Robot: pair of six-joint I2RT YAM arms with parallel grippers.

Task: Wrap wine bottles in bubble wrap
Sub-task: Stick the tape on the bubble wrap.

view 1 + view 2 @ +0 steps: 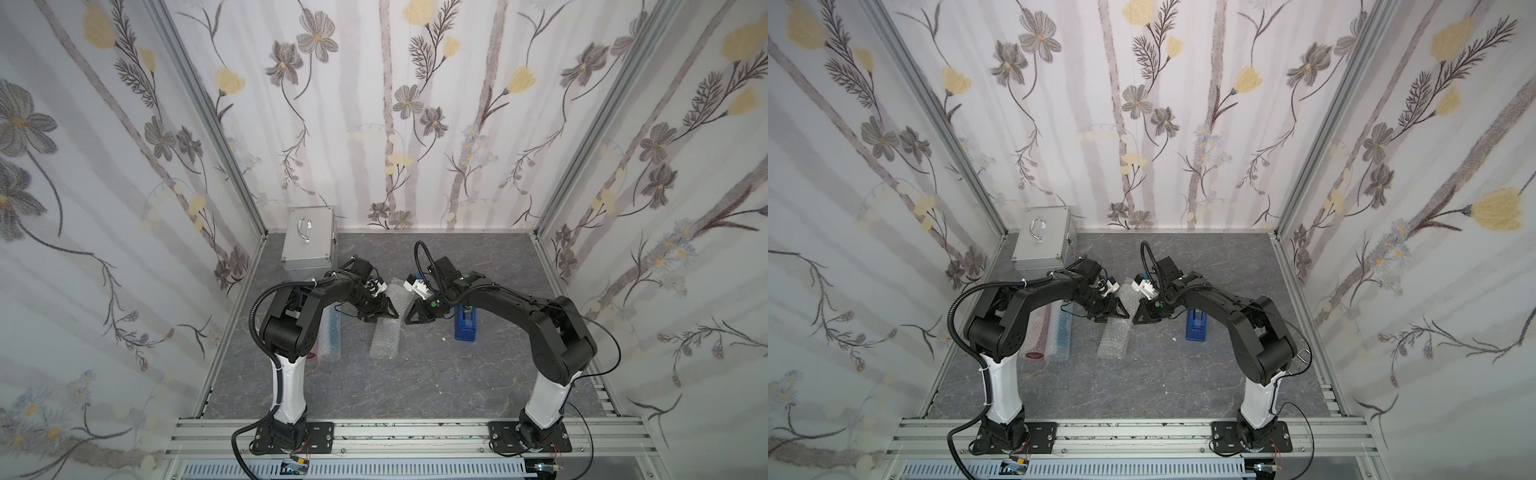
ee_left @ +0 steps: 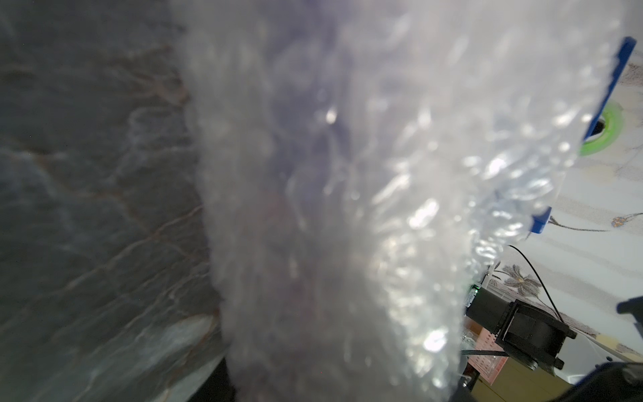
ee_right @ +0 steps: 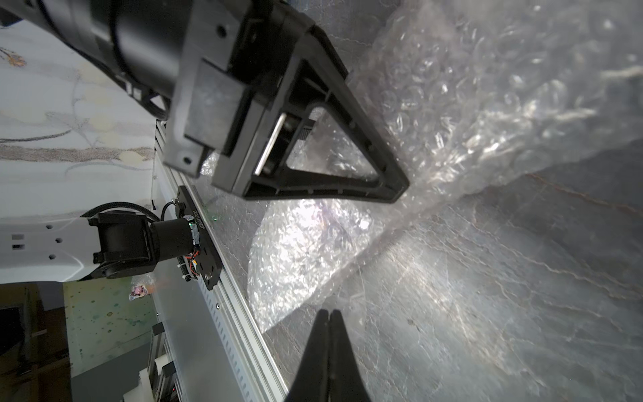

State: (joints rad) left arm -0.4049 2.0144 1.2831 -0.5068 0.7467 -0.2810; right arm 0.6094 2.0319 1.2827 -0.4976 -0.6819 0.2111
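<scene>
Tabletop (image 1: 415, 382) in grey marble, floral walls (image 1: 374, 124), left tool (image 1: 384, 318) clasping bubble wrap (image 1: 384, 343), right tool (image 3: 328, 313) clenched empty.

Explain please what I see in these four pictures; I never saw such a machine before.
Two black-and-white robot arms stand at a grey marbled table. Two pictures look down from above; two come from cameras on the arms' wrists. On the table lie a silver metal case, a blue plastic tape dispenser, and clear bubble-wrap rolls, one bluish inside. The left gripper clasps the middle bubble-wrap roll, which fills its wrist picture. The right gripper, beside it, is shut; whether it pinches anything is unclear.
</scene>
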